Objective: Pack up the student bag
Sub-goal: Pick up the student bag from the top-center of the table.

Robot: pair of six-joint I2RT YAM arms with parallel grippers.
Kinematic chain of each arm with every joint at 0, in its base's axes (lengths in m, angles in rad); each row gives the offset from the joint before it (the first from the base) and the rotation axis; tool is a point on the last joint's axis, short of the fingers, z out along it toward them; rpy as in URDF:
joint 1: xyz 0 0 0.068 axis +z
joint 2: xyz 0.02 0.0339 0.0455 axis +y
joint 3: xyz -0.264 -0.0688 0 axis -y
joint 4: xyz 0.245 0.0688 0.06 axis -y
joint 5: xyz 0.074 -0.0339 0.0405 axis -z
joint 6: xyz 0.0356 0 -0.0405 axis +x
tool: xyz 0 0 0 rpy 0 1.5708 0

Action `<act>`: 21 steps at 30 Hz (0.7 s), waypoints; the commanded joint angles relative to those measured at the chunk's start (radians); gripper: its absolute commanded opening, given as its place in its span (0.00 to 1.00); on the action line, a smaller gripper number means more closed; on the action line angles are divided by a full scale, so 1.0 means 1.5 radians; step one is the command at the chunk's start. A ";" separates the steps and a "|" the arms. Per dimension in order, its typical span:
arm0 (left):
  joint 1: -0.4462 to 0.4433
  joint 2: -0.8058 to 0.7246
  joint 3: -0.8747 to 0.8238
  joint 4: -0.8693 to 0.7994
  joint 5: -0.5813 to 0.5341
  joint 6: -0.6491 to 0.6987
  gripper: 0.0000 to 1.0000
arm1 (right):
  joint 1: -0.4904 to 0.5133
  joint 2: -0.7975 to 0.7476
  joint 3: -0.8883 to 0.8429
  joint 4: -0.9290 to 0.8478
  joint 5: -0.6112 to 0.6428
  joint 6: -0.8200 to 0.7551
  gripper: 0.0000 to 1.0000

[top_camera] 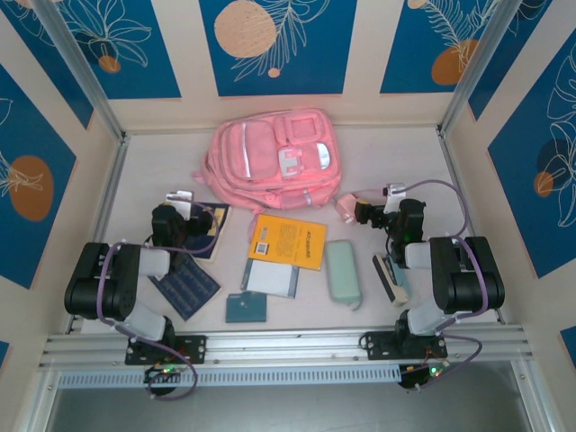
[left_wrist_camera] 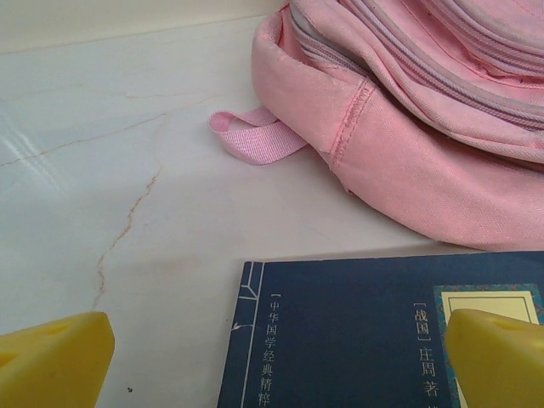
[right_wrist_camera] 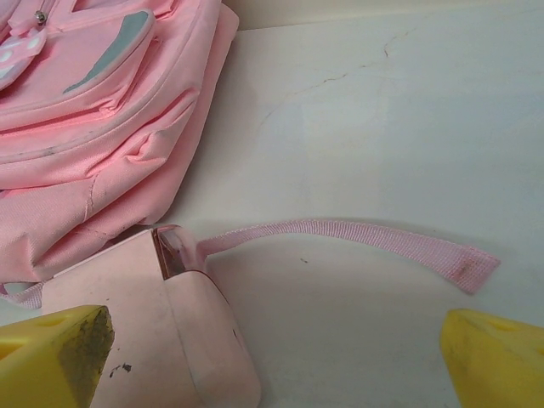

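The left gripper hangs low with its yellow fingertips spread wide apart and nothing between them. Right beneath it lies a dark blue book with Chinese lettering on the cover. Just past the book's far edge sits the student bag, ahead of the gripper and off to its right, with a small pink strap loop poking out of its near corner onto the pale table.

The right gripper is just as wide open and holds nothing either. Under its left fingertip is a pale pink boxy case, and a thin pink strap runs from that case across the table to the right. The bag fills the far left here, ahead of the gripper.

From above, the bag lies flat at the back middle of the table, between the two arms and beyond both. Nearer the arms lie an orange book, a mint-green case, a pale booklet and a small teal book.
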 commanded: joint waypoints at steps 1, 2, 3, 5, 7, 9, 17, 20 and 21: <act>0.006 -0.003 0.013 -0.006 0.013 -0.007 1.00 | -0.018 -0.005 0.008 0.006 -0.038 0.007 0.99; 0.006 -0.003 0.013 -0.006 0.013 -0.007 1.00 | -0.026 -0.005 0.006 0.011 -0.054 0.010 0.99; 0.006 -0.003 0.013 -0.005 0.013 -0.007 1.00 | -0.029 -0.006 0.004 0.016 -0.057 0.010 0.99; 0.006 -0.003 0.013 -0.005 0.013 -0.007 1.00 | -0.029 -0.006 0.003 0.016 -0.058 0.010 0.99; 0.005 -0.009 0.010 -0.003 0.008 -0.006 1.00 | -0.027 -0.006 0.004 0.013 -0.055 0.008 0.99; 0.000 -0.047 0.028 -0.063 0.011 0.002 1.00 | -0.018 -0.007 0.009 0.005 -0.045 -0.002 0.99; -0.103 -0.303 0.142 -0.357 -0.096 0.014 1.00 | 0.104 -0.106 0.116 -0.232 0.074 -0.109 0.99; -0.140 -0.329 0.184 -0.395 -0.072 -0.117 1.00 | 0.183 -0.144 0.126 -0.197 0.122 -0.111 0.99; -0.151 -0.342 0.197 -0.406 -0.063 -0.156 1.00 | 0.198 -0.158 0.142 -0.213 0.132 -0.090 0.99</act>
